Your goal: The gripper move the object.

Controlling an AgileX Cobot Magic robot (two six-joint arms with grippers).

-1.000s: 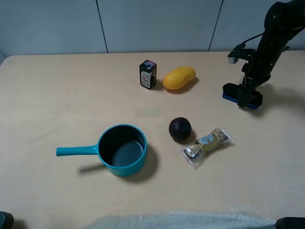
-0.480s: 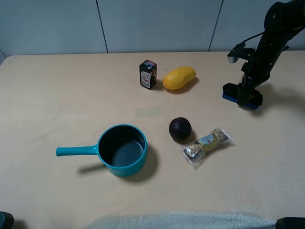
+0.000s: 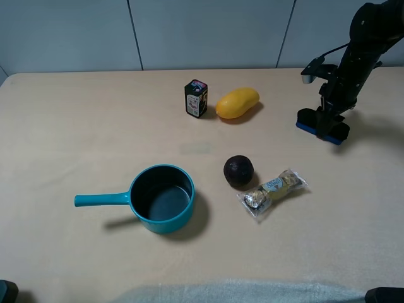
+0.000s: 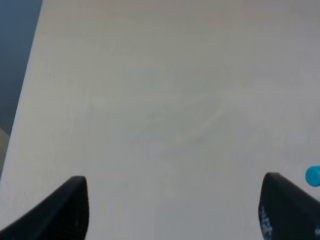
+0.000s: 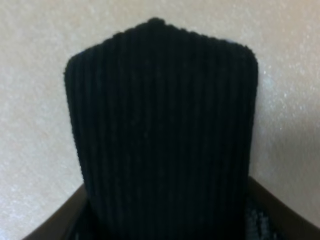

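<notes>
The object (image 3: 307, 120), an oblong block with a black felt top and blue base, is at the table's far right. My right gripper (image 3: 328, 124) comes down on it from above and is shut on it. In the right wrist view the black ribbed felt (image 5: 160, 125) fills the frame, with the fingers (image 5: 75, 220) hugging its sides near the frame edge. My left gripper (image 4: 172, 210) is open and empty over bare table, its fingertips (image 4: 65, 210) wide apart; in the exterior view only a dark bit shows at the front left corner (image 3: 6, 291).
A teal saucepan (image 3: 161, 199) with its handle pointing left sits front centre. A dark round fruit (image 3: 238, 171) and a wrapped snack (image 3: 273, 189) lie right of it. A small black box (image 3: 196, 98) and a yellow mango (image 3: 237, 103) stand at the back.
The right gripper and the object in it have shifted slightly up and toward the back right. Everything else has stayed put.
</notes>
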